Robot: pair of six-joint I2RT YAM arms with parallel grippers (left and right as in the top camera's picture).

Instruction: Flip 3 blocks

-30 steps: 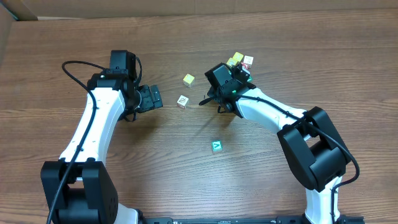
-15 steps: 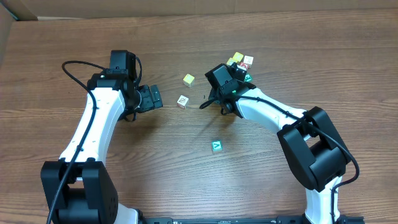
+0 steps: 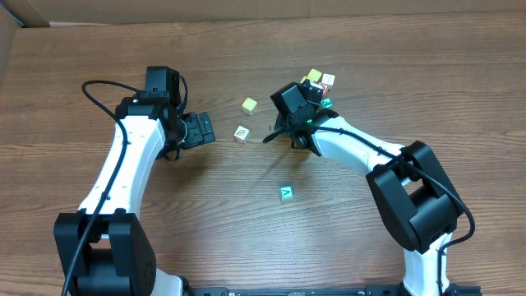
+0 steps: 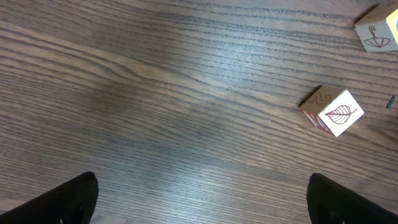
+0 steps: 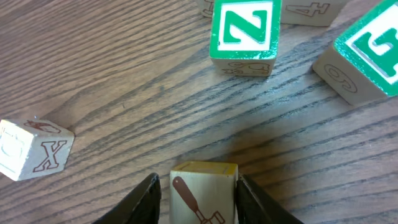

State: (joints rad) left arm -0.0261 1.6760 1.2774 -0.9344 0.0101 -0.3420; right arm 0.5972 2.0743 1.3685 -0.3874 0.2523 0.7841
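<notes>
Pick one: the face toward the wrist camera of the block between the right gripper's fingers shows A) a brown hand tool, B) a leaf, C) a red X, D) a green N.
A: the yellow-topped block inside the right gripper bears a brown tool drawing on its near face.

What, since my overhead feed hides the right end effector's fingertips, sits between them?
Observer: A block with a yellow top and a brown tool picture on its near side sits between the fingertips of the right end effector.
Operator: Is it pinched?
Observer: I cannot tell; the right wrist view shows both fingers flanking it closely.
Operator: And the left end effector?
Observer: The left wrist view shows the left end effector wide open, with only bare table between its fingertips.
</notes>
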